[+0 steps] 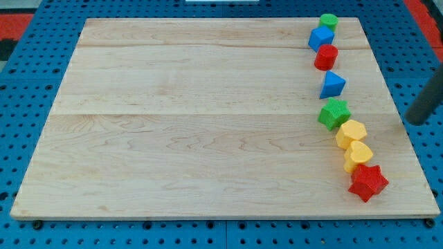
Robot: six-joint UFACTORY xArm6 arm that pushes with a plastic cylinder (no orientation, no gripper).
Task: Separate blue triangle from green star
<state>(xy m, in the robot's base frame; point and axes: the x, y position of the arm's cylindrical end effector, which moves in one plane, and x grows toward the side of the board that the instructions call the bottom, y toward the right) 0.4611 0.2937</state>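
The blue triangle (pixel 333 84) lies on the wooden board (pixel 194 117) at the view's right. The green star (pixel 334 113) sits just below it, with a small gap between them. My tip (pixel 413 122) is the lower end of the dark rod coming in from the view's right edge. It stands well to the right of the green star and touches no block.
A column of blocks runs down the board's right side: a green cylinder (pixel 329 21), a blue cube (pixel 320 37), a red cylinder (pixel 326 57), then below the star a yellow hexagon (pixel 351 133), a yellow heart (pixel 358 155) and a red star (pixel 367 182).
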